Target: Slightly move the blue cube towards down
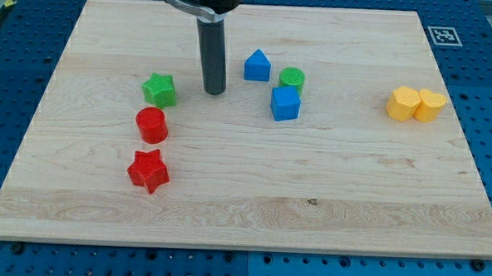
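The rod has no claw and holds nothing — its tip (214, 92) sits left of the blue cube (286, 104) in the upper middle, clear of the green cylinder (292, 78).

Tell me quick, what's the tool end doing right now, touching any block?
No gripper here: my tip is bare, holding nothing, touching no block. It sits between the green star and the blue cube, at the cube's left.
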Controlling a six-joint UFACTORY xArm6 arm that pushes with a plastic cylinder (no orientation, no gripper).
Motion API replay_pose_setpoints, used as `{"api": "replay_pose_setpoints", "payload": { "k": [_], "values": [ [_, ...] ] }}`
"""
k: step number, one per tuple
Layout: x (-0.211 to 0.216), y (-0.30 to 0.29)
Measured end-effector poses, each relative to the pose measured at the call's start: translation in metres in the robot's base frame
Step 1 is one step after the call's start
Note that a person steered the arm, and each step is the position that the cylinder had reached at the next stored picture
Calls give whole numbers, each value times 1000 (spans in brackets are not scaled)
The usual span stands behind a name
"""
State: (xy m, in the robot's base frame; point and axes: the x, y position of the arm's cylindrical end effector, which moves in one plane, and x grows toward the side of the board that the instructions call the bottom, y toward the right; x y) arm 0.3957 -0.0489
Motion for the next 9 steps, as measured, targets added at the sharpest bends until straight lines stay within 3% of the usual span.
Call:
{"api": "replay_pose_setpoints", "payload": {
  "k": [3, 9],
  "values": [
    [0, 46],
    [0, 68]
  ]
}}
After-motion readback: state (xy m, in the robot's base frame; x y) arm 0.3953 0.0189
